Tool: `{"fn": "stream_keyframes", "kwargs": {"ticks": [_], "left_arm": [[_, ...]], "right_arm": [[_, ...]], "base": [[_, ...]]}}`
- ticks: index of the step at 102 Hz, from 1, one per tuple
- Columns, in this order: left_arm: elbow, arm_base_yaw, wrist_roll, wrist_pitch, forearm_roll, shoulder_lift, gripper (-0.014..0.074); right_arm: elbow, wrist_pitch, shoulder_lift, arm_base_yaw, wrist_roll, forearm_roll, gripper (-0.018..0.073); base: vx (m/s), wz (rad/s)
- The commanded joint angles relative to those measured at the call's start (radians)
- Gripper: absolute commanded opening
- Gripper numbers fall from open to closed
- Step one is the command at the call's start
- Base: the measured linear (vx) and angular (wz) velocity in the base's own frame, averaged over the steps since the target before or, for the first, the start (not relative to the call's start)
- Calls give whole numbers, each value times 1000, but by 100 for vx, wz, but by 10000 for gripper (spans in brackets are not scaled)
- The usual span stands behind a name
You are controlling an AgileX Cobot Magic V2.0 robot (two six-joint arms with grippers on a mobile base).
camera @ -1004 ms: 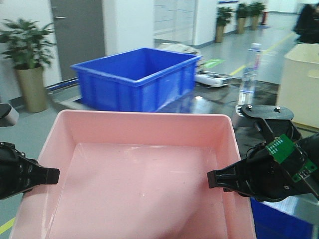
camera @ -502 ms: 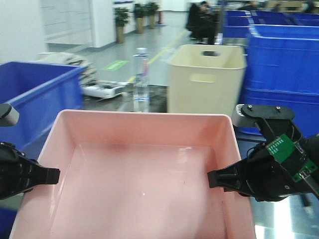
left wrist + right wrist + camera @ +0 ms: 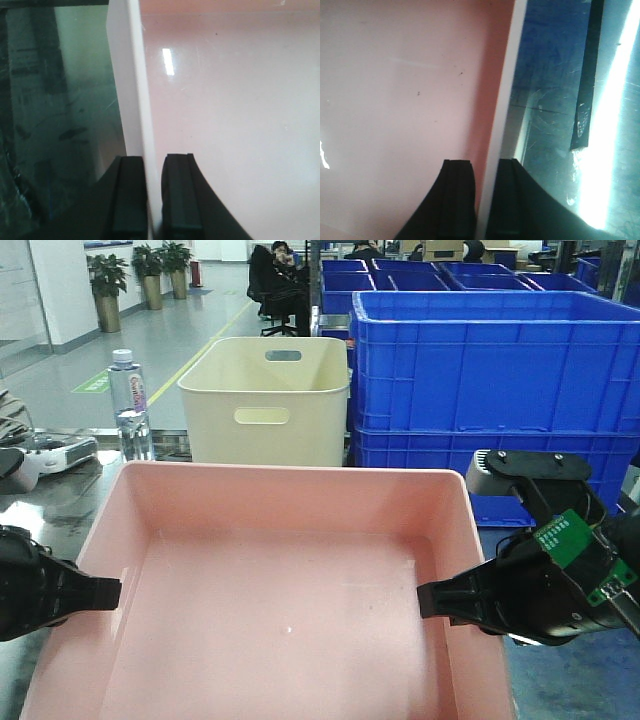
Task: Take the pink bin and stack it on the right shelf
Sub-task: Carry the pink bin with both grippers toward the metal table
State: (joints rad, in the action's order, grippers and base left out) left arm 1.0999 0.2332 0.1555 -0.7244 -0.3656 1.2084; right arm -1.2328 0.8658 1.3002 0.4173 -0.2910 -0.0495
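Note:
The pink bin point(image 3: 280, 620) fills the lower front view, held level between my two arms. My left gripper point(image 3: 105, 592) is shut on its left wall; in the left wrist view point(image 3: 152, 165) one finger is outside and one inside the rim point(image 3: 135, 90). My right gripper point(image 3: 432, 600) is shut on its right wall; the right wrist view point(image 3: 485, 170) shows the fingers astride the rim point(image 3: 505, 90). The dark glossy scuffed shelf point(image 3: 555, 115) with a black tape line point(image 3: 587, 75) lies below the bin's right side. The bin is empty.
A cream bin with handle slots point(image 3: 268, 400) stands straight ahead. Stacked blue crates point(image 3: 490, 370) fill the right. A water bottle point(image 3: 130, 405) and a white device point(image 3: 50, 455) sit on the dark surface at left. Potted plants and seated people are far behind.
The whole view has swung to the right: the open blue crate passed out at left, and the cream bin and blue stacks came in ahead. Both grippers keep hold of the pink bin.

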Motion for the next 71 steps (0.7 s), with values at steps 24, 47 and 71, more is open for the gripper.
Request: {"fn": "stream_keyframes", "kwargs": {"ticks": [24, 47, 71], "left_arm": [[32, -1, 19, 74, -6, -29, -1], [32, -1, 19, 74, -6, -29, -1], [32, -1, 19, 74, -6, -29, -1]], "right_arm": [[-30, -59, -34, -10, 26, -49, -8], [-30, -59, -34, -10, 26, -49, -8], [-30, -59, -34, -10, 26, -49, -8]], "base": [[7, -7], [2, -5], [0, 0]]}}
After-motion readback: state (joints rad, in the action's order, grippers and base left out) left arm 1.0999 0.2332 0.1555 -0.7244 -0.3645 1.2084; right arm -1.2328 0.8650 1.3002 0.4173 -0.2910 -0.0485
